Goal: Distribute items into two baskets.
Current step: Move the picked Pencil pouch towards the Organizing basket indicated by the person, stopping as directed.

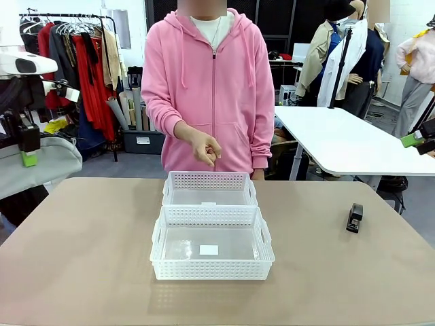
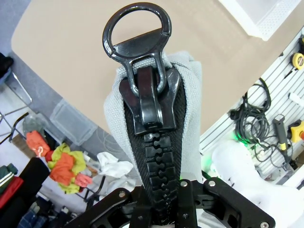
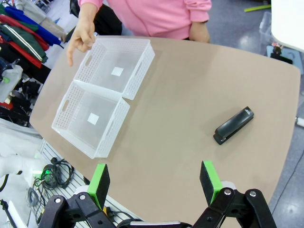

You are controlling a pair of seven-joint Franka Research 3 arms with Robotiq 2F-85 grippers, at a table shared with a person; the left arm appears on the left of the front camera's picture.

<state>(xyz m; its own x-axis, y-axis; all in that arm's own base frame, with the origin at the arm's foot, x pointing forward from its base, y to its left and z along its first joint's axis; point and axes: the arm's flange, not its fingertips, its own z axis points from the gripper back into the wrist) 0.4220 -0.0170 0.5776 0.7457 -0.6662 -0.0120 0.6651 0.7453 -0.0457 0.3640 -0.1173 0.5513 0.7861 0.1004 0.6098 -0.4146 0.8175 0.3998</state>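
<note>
holding grey pouch (image 1: 37, 170) raised near table's (image 1: 81, 244) left edge: left gripper (image 1: 28, 157) jaws clamped on zippered end, black zipper pull (image 2: 140, 61) jutting past fingers. right gripper (image 3: 154, 183) jaws wide apart, nothing between, raised at table's right side. black stapler (image 1: 354, 217) lies on table, right of baskets, well apart. nearer basket (image 1: 212, 272) touches farther basket (image 1: 209, 180) mid-table. person's hand (image 1: 204, 151) hovers above farther basket.

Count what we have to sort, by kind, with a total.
Baskets: 2, near basket and far basket
Pouch: 1
Stapler: 1
Total: 4
</note>
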